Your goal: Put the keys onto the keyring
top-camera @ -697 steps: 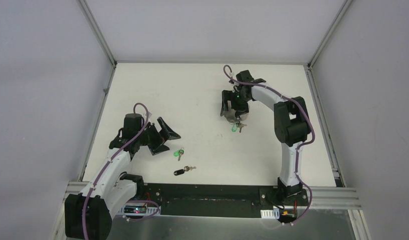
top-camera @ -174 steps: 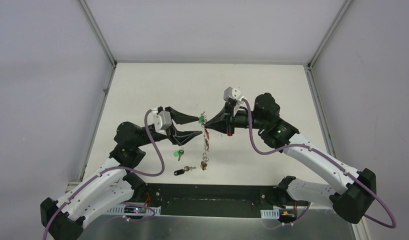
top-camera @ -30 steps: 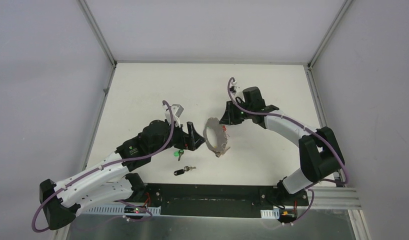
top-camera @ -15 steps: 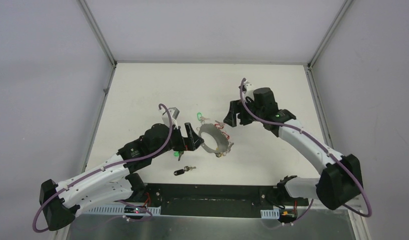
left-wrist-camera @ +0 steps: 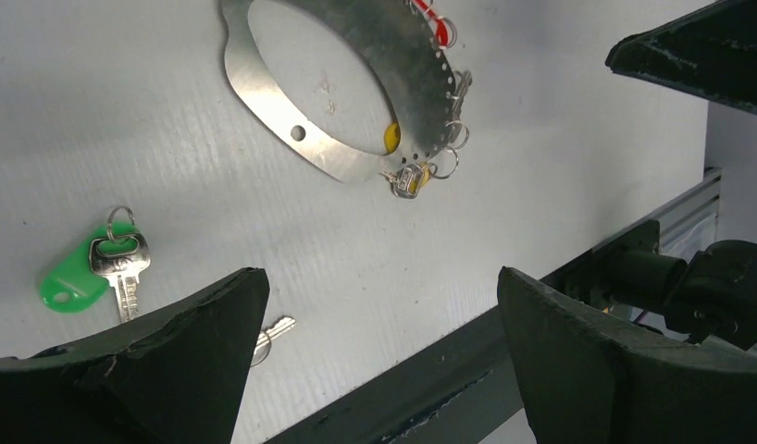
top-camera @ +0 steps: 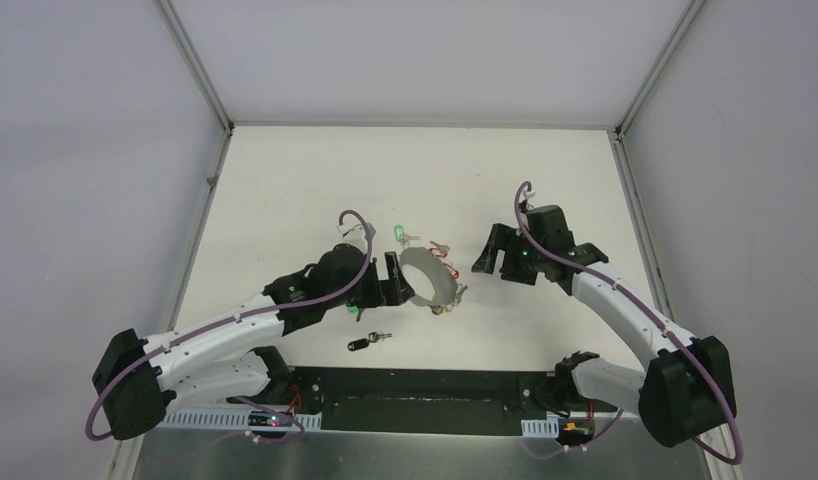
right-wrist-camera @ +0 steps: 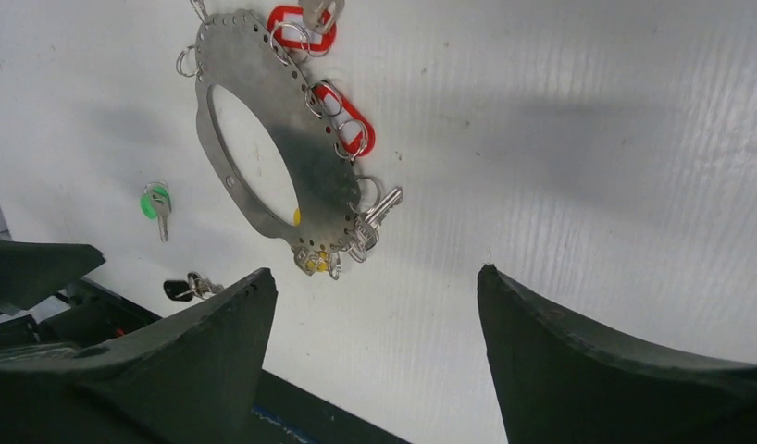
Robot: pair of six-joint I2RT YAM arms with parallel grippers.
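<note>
The keyring is a wide flat grey metal ring lying on the white table, strung with red-tagged and yellow-capped keys. It also shows in both wrist views. The loose green-capped key lies to the ring's near left, partly under my left arm. Closer to the table's edge lies the black-capped key. My left gripper hangs open just left of the ring. My right gripper is open, off to the ring's right. Neither holds anything.
Another green-capped key lies at the ring's far edge. A black rail runs along the table's near edge by the arm bases. Grey walls with aluminium posts enclose the white table on three sides.
My right gripper opened, let go of the keyring and drew back to the right. The ring dropped from tilted to flat on the table. My left gripper shifted right.
</note>
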